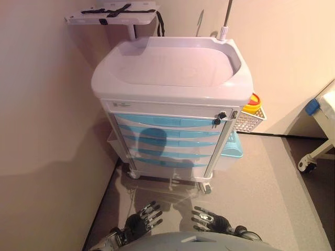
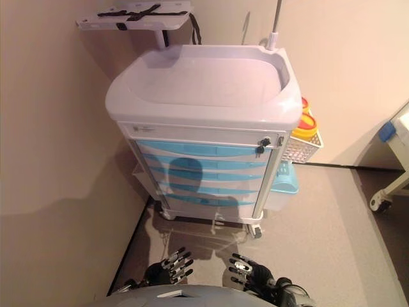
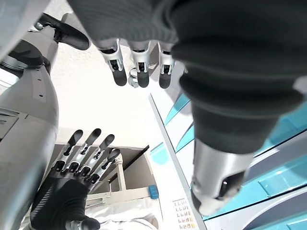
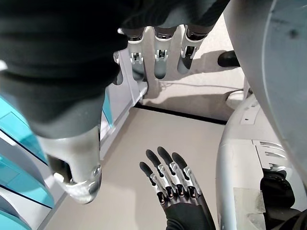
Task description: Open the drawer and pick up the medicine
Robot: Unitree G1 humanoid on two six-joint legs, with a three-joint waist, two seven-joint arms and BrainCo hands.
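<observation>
Both robot hands low over the floor, left robot hand (image 1: 142, 218) and right robot hand (image 1: 210, 218) with fingers straight, holding nothing; cart (image 1: 172, 78) ahead against the wall (image 1: 47, 104), all blue drawers (image 1: 167, 121) closed, medicine unseen; open floor (image 1: 261, 178) right of cart; only eye and left wrist views show side basket (image 1: 250, 119).

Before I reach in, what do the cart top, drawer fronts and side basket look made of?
Cart top: apparently moulded plastic, white, semi-gloss with soft reflections. Drawer fronts: likely plastic, glossy light blue and white. Side basket: white perforated grid, plastic or coated wire, unclear which.
</observation>
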